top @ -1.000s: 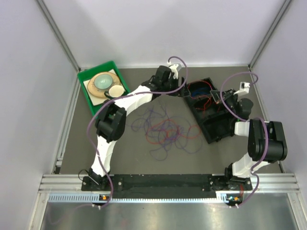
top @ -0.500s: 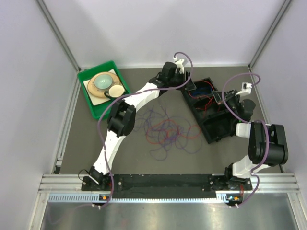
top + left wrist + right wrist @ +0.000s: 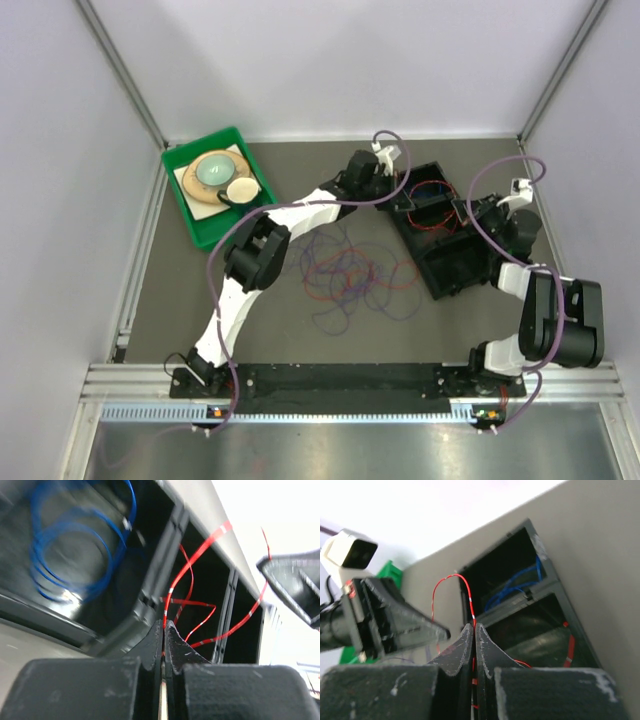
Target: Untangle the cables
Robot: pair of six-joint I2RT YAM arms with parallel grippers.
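A loose tangle of red, blue and purple cables [image 3: 348, 270] lies on the grey table between the arms. A red cable [image 3: 192, 562] rises out of the black compartment box [image 3: 455, 265]. My left gripper [image 3: 164, 625] is shut on this red cable at the box's left rim [image 3: 392, 192]. My right gripper [image 3: 474, 627] is shut on the red cable [image 3: 468, 592] too, over the box's right side [image 3: 470, 212]. The cable arches between the two grippers. A blue cable coil [image 3: 65, 555] lies in the box's far compartment [image 3: 515, 587].
A green tray [image 3: 178, 197] holding a plate and bowl stands at the back left. White walls close in the table on three sides. The left gripper's body [image 3: 395, 625] hangs close in front of the right gripper.
My left arm has stretched right to the box and its jaws, open before, have shut on the red cable. The right arm has shifted slightly to the front and right.
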